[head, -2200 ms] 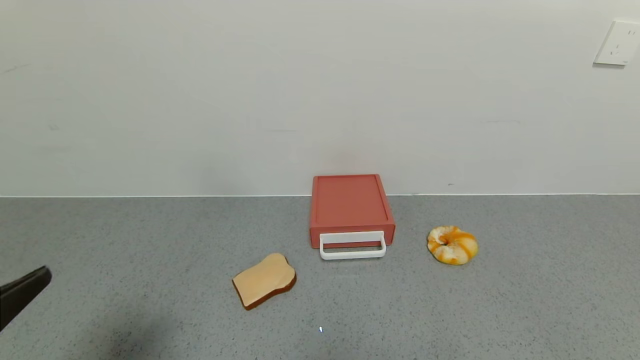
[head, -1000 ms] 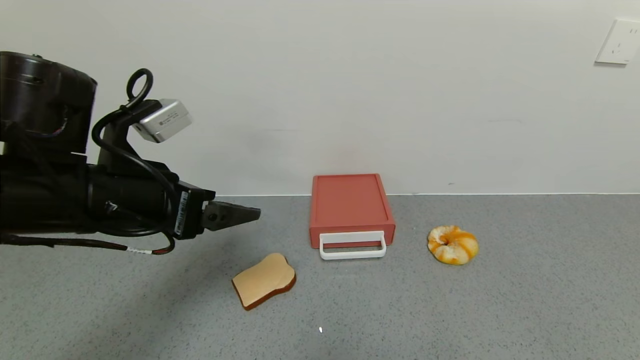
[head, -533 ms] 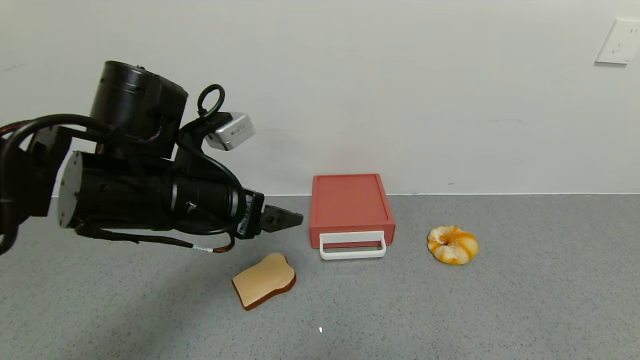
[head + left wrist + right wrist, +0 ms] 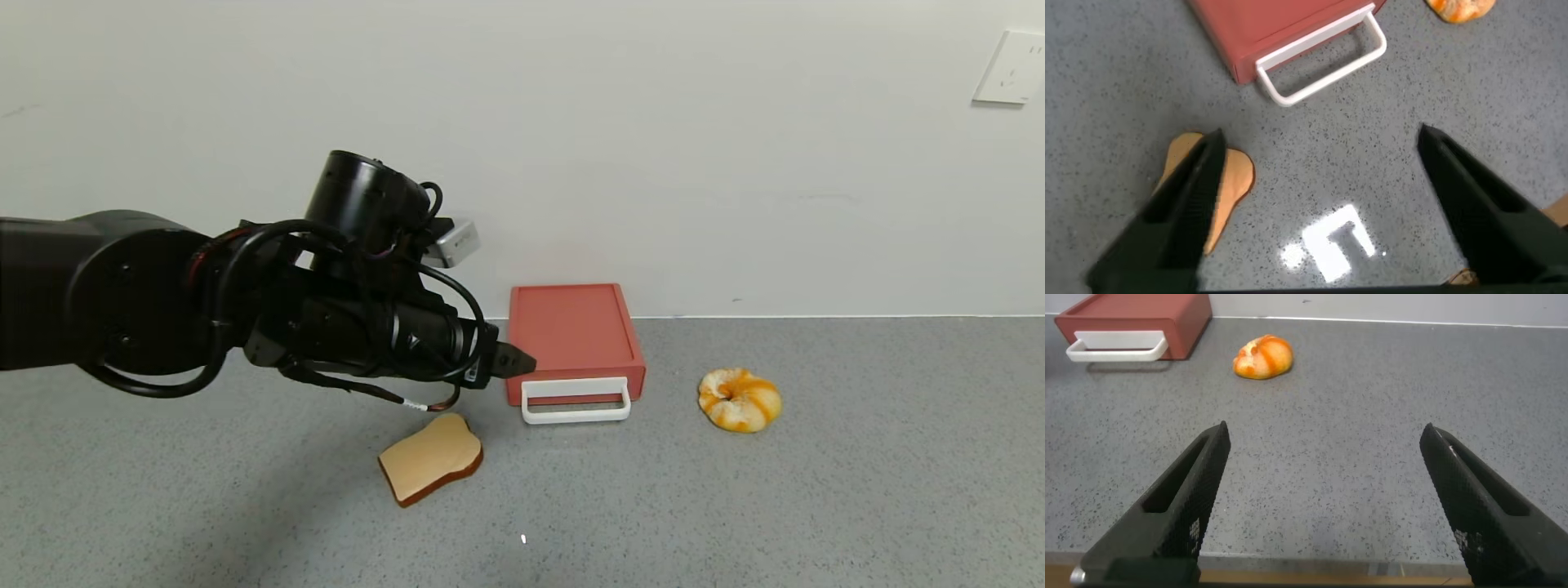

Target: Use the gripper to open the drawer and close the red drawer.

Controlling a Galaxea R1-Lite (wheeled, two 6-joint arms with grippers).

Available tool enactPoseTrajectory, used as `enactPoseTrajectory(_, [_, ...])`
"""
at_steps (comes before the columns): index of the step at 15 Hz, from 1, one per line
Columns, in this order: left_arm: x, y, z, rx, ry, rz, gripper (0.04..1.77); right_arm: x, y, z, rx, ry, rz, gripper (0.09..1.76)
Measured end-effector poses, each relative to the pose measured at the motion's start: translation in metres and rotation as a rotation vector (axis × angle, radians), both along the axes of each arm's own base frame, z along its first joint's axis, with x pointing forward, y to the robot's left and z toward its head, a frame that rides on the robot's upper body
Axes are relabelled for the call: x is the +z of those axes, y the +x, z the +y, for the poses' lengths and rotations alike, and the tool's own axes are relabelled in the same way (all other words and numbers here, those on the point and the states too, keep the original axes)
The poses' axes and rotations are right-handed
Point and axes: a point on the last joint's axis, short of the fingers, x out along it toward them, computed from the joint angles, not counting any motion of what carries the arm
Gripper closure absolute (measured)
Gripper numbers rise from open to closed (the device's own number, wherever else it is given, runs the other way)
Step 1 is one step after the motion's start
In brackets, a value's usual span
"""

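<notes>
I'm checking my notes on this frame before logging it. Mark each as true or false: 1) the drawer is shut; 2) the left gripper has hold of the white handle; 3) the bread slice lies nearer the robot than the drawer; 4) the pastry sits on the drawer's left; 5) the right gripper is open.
1) True: the drawer is shut, its white handle against the front.
2) False: the left gripper is open and hovers beside the drawer's left front corner, clear of the handle.
3) True: the bread slice lies nearer the robot.
4) False: the pastry sits on its right.
5) True: the right gripper is open, over bare counter.
</notes>
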Motion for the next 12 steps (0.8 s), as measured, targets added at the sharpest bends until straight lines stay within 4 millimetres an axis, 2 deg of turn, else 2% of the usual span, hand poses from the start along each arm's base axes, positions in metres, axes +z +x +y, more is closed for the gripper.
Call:
enactPoseTrajectory(3, [-0.006, 0.006, -0.005, 0.001, 0.002, 0.016, 0.68, 0.0, 0.0, 0.0, 0.0, 0.0, 0.0, 0.14])
enactPoseTrajectory(6, [-0.008, 0.008, -0.006, -0.006, 0.002, 0.025, 1.01, 0.0, 0.0, 0.0, 0.0, -0.001, 0.0, 0.14])
enactPoseTrajectory(7, [-0.009, 0.01, -0.007, -0.005, 0.002, 0.027, 1.25, 0.0, 0.0, 0.0, 0.0, 0.0, 0.0, 0.14])
enactPoseTrajectory(8, [-0.009, 0.012, -0.008, 0.0, 0.003, 0.026, 1.67, 0.0, 0.0, 0.0, 0.0, 0.0, 0.0, 0.14])
enactPoseTrajectory(12, [-0.011, 0.017, -0.022, 0.055, -0.035, 0.07, 1.7, 0.0, 0.0, 0.0, 0.0, -0.001, 0.0, 0.14])
